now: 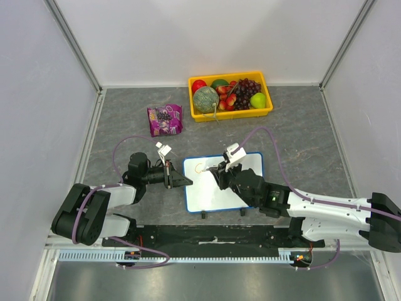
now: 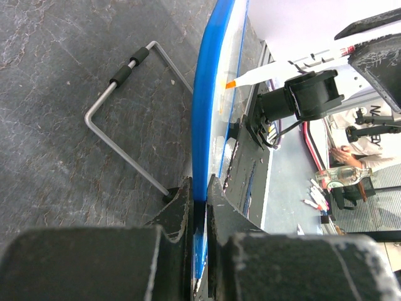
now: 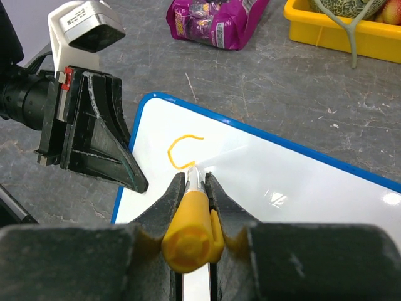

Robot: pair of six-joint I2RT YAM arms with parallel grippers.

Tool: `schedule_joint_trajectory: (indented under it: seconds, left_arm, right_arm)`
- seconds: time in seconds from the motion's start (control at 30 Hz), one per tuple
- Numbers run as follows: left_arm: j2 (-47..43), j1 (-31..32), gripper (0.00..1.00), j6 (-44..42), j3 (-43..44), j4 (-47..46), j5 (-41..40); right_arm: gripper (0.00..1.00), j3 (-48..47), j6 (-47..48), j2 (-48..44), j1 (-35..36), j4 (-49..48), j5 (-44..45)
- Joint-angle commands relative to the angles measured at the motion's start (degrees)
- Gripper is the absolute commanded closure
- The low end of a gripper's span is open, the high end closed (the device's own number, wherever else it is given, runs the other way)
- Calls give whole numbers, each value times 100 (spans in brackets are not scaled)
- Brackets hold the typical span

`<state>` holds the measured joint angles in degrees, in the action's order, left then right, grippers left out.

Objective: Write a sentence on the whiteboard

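The whiteboard (image 1: 225, 191) stands tilted in front of the arms, white with a blue rim (image 2: 207, 94). My left gripper (image 1: 187, 182) is shut on its left edge, and the rim runs between the two jaws (image 2: 199, 185). My right gripper (image 3: 196, 177) is shut on a marker (image 3: 191, 226) with a yellow cap, whose tip touches the board (image 3: 282, 182) near its upper left corner. Of the sentence, a single curved orange stroke (image 3: 178, 150) shows just beyond the tip. The top view shows the same stroke (image 1: 199, 168) beside the right gripper (image 1: 220, 170).
A yellow tray (image 1: 232, 115) full of fruit stands at the back. A purple snack bag (image 1: 165, 120) lies to its left. A bent wire stand (image 2: 125, 106) stands behind the board on the grey table.
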<state>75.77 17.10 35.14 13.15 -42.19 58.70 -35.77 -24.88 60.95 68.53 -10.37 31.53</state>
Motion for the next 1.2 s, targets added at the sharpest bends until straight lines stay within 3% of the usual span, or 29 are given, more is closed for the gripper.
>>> schedule_joint_trajectory:
  seconds: [0.0, 0.67, 1.17]
  left_arm:
    - [70, 4, 98, -226, 74, 97, -254]
    - [96, 4, 98, -226, 83, 106, -262]
    - [114, 4, 98, -226, 83, 115, -262]
  right_arm:
    - [100, 202, 28, -39, -33, 422, -32]
    - [100, -53, 9, -847, -42, 202, 213]
    - [100, -123, 115, -198, -182, 18, 196]
